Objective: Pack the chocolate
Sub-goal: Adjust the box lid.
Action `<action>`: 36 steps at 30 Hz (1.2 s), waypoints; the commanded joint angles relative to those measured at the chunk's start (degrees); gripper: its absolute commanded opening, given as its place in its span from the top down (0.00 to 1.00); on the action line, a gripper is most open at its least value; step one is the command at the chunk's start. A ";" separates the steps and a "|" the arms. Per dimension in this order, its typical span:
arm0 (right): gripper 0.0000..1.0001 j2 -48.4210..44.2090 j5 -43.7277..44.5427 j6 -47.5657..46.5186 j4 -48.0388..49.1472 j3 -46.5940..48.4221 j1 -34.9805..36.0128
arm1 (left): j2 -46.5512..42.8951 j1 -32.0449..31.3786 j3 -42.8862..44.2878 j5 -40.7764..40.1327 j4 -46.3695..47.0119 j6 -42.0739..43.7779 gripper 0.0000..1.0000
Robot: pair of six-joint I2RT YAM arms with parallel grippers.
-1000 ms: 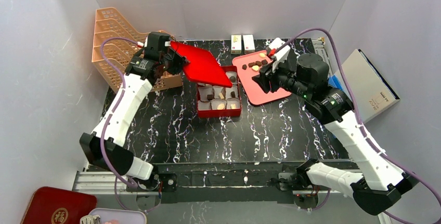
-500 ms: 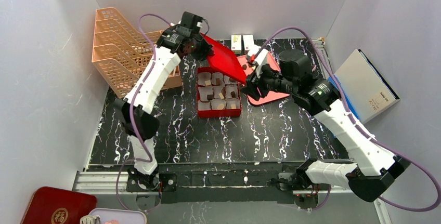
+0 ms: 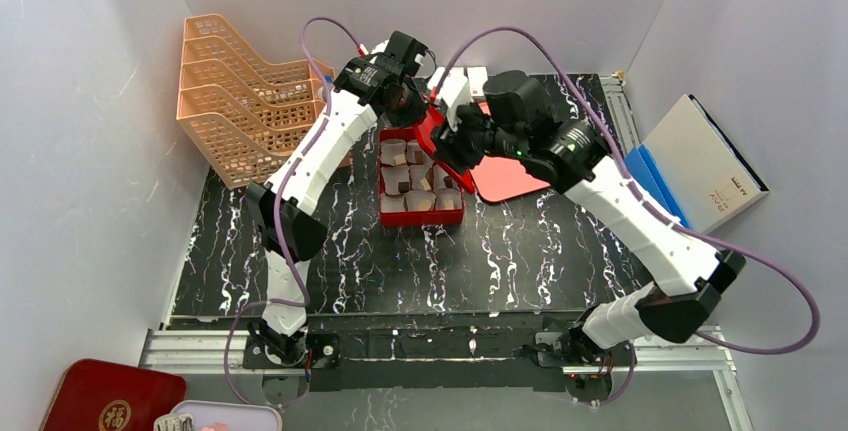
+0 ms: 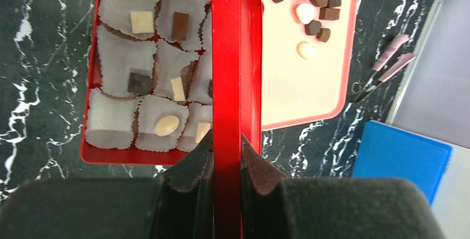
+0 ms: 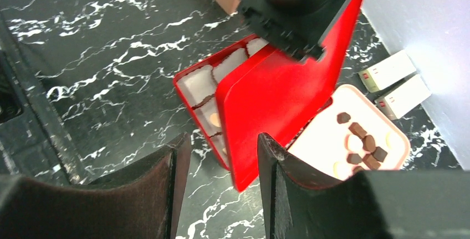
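Left gripper (image 4: 227,142): your 2 fingers pinch the red lid (image 4: 235,56).
Right gripper (image 5: 224,158): spread wide, apparently empty.
Chocolate (image 4: 166,124): in box (image 4: 91,151), on tray (image 4: 294,100).

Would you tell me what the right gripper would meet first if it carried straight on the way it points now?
Most likely the red lid, whose lower edge sits in line between the fingers of the open right gripper in its wrist view. Depth is unclear, so the gap left cannot be judged.
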 commanded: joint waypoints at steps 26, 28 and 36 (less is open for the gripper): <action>0.53 0.62 20.95 5.23 10.65 -4.70 8.64 | -7.35 -3.79 -4.94 -6.89 8.82 -6.04 1.00; 0.53 -1.21 21.89 4.62 12.24 -6.68 8.79 | -6.74 -3.62 -2.70 -6.00 8.56 -7.13 1.00; 0.53 -6.82 26.42 2.06 16.00 -12.93 9.08 | -6.79 -3.51 -0.56 -3.16 8.58 -9.48 1.00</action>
